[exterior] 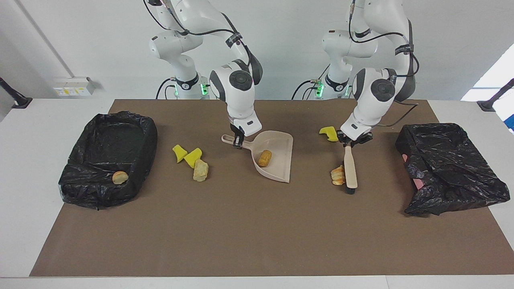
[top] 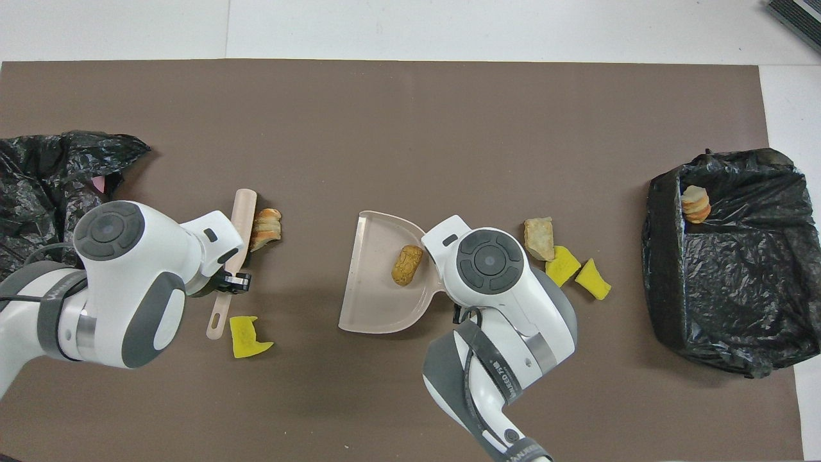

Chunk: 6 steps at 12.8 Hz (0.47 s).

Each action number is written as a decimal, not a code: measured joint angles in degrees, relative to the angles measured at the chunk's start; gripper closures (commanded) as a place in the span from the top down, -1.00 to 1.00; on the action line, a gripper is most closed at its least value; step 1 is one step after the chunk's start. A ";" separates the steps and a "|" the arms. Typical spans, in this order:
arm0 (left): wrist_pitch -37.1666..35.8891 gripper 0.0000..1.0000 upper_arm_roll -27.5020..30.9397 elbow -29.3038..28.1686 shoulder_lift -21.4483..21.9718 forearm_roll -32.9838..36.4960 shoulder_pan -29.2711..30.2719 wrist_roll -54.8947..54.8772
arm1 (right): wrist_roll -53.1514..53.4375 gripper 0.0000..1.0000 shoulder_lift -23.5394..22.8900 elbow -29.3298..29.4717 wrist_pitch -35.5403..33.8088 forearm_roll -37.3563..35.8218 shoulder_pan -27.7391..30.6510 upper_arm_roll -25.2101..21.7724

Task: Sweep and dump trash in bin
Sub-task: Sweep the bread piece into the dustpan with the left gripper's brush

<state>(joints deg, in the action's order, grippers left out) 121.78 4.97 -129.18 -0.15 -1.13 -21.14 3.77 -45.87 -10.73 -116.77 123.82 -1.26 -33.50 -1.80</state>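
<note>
- Trash: a bread piece [exterior: 337,176] touches the brush [exterior: 350,170], on the side toward the dustpan [exterior: 277,154], so a push would drive it in.
- Left gripper [exterior: 353,141] is clenched on the brush handle.
- Right gripper [exterior: 238,141] clamps the dustpan's handle, steadying it; another bread lump [exterior: 264,157] lies inside.

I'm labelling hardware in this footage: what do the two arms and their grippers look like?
Both arms are glossy white with rounded joints, dark grey round caps and grey bands. Black cables loop along their upper links, and green lights glow at their bases. The left gripper and right gripper have small black fingers under white wrist housings.
</note>
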 measured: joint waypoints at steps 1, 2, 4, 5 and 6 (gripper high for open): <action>-0.14 -1.00 -0.02 -0.06 0.06 -1.34 -1.84 0.00 | 0.00 -1.00 0.00 0.00 0.00 0.00 0.00 0.00; -0.30 -1.00 -0.06 -0.10 0.21 -2.98 -3.64 0.00 | 0.02 -1.00 0.00 0.00 0.00 0.00 0.00 0.00; -0.45 -1.00 -0.13 -0.23 0.50 -7.02 -7.61 0.00 | 0.20 -1.00 0.00 0.00 0.00 0.00 0.00 0.00; -0.46 -1.00 -0.15 -0.26 0.67 -8.94 -9.87 0.01 | 0.30 -1.00 0.00 0.00 0.00 0.00 0.00 0.00; -0.49 -1.00 -0.18 -0.29 0.84 -10.26 -11.84 0.08 | 0.32 -1.00 0.00 0.00 0.00 0.00 0.00 0.00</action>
<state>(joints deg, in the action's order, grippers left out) 121.29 4.79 -129.47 0.69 -11.39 -32.98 3.85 -45.55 -10.73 -116.77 123.82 -1.26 -33.50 -1.80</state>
